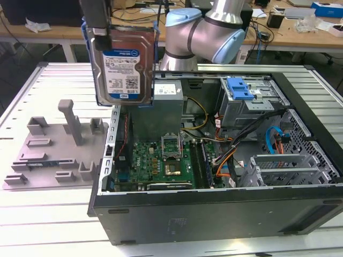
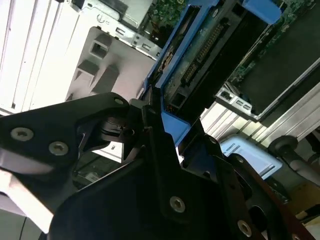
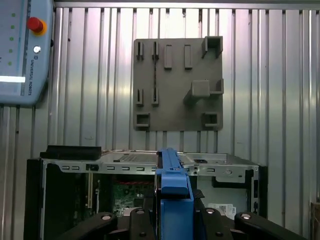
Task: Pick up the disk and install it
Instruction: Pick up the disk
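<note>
Ribbed aluminium planks make up the table [image 1: 64, 80], with wooden desks [image 1: 300, 37] and clutter behind it and the pale blue-and-silver robot arm [image 1: 209, 32] rising at the far side. An open computer case [image 1: 214, 209] lies on its side on the table, its green motherboard [image 1: 161, 160], bundled cables and a ribbed blue latch [image 1: 239, 88] on the drive cage exposed. Just beside the case, towards the exterior view's left, sits a grey plastic fixture [image 1: 53, 155] with upright posts and shallow pockets. The disk [image 1: 124, 64] hangs in the air, clear of the table, above the case's edge nearest the fixture. It is held upright with its broad face to the exterior camera. It is a flat reddish-brown metal slab with rounded casting contours and a white-and-blue label covering most of its lower face. A bright blue plastic carrier frame runs down both long sides. The hand [image 1: 101, 33] is clamped on the disk's upper end. In the second wrist view its black fingers [image 2: 150, 150] pinch the blue frame, and the disk's [image 2: 210, 45] dark underside and connector row run away from them. In the first wrist view the disk [image 3: 172, 180] shows edge-on as a narrow blue strip between the fingers, with the case and the fixture [image 3: 177, 85] below it and a pale control pendant [image 3: 22, 50] with a red button lying on the table.
</note>
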Controlling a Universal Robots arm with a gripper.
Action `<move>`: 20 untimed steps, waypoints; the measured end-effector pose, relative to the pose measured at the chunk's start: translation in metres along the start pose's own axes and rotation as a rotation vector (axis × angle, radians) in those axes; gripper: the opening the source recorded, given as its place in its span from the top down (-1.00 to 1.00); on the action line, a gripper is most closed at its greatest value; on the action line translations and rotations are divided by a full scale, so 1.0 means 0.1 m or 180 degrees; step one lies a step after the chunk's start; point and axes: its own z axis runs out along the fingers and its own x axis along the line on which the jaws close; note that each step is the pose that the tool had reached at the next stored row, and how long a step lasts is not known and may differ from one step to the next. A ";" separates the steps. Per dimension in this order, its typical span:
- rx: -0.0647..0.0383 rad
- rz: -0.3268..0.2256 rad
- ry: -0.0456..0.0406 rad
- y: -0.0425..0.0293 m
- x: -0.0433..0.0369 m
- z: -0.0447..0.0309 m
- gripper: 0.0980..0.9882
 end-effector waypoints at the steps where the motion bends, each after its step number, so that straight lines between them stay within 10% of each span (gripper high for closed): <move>1: -0.0003 -0.0001 0.0002 -0.033 0.017 -0.001 0.39; 20: -0.0048 -0.0003 0.0048 -0.790 0.341 -0.034 0.39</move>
